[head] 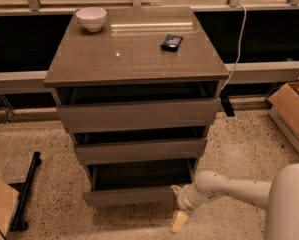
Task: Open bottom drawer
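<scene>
hovering gripper (177, 205) beside corner of bottom drawer (129, 197).

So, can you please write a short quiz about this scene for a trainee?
1. True or false: the bottom drawer is partly pulled out.
2. Where is the claw? A: far left on the floor; B: by the bottom drawer's right front corner; C: raised high above everything.
3. What stands at the back left of the cabinet top?
Key: 1 true; 2 B; 3 a white bowl.
</scene>
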`<control>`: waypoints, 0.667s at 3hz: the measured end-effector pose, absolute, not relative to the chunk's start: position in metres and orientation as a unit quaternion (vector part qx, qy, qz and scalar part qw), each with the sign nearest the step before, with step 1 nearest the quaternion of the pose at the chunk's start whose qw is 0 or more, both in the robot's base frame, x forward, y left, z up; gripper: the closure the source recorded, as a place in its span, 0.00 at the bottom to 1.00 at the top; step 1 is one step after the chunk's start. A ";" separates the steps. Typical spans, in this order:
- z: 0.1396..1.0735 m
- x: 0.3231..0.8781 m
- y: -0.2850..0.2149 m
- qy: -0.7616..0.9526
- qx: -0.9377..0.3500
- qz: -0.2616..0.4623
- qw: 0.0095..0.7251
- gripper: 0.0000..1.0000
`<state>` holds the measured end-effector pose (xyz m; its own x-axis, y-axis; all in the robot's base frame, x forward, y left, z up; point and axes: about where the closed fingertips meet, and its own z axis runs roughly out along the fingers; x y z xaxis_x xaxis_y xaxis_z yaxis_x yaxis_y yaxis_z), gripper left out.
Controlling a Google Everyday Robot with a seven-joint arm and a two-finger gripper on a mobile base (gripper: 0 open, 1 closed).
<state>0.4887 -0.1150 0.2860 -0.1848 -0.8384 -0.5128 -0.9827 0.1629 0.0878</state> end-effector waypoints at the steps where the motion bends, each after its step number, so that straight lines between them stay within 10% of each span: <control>1: 0.274 0.502 -0.101 0.733 -0.621 0.212 0.176 0.00; 2: 0.259 0.538 -0.095 0.733 -0.619 0.217 0.180 0.00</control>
<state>0.5385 -0.0952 0.2594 -0.1684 -0.8294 -0.5326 -0.9857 0.1388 0.0956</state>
